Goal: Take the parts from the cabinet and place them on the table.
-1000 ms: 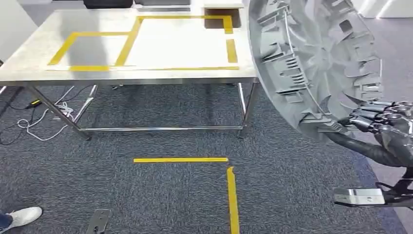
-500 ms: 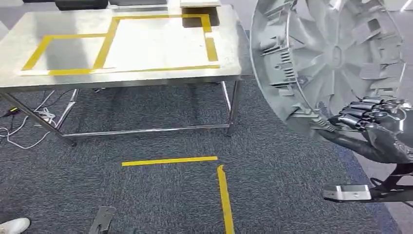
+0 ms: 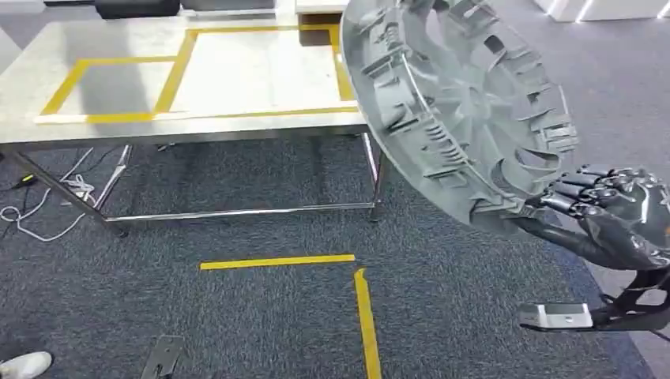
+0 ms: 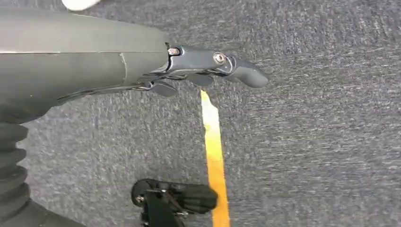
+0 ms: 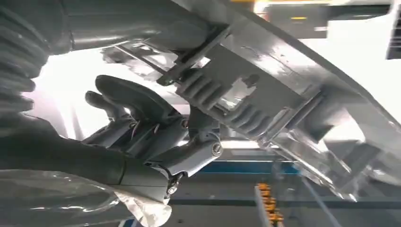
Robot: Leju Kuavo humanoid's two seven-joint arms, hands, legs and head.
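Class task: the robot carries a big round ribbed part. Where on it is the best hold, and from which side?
Grip the ribbed part at its lower rim, from below on the robot's right, where the right hand holds it now. The disc stands tilted on edge, and its thin rim with ribs gives fingers purchase.

A lab or workshop test floor, this: grey carpet (image 3: pixel 261 316) marked with yellow tape (image 3: pixel 276 261), a steel table (image 3: pixel 47 95) carrying taped-off yellow boxes (image 3: pixel 178 67), loose cables (image 3: pixel 39 209) trailing beneath it, and a person's white shoe (image 3: pixel 24 365) at the edge.
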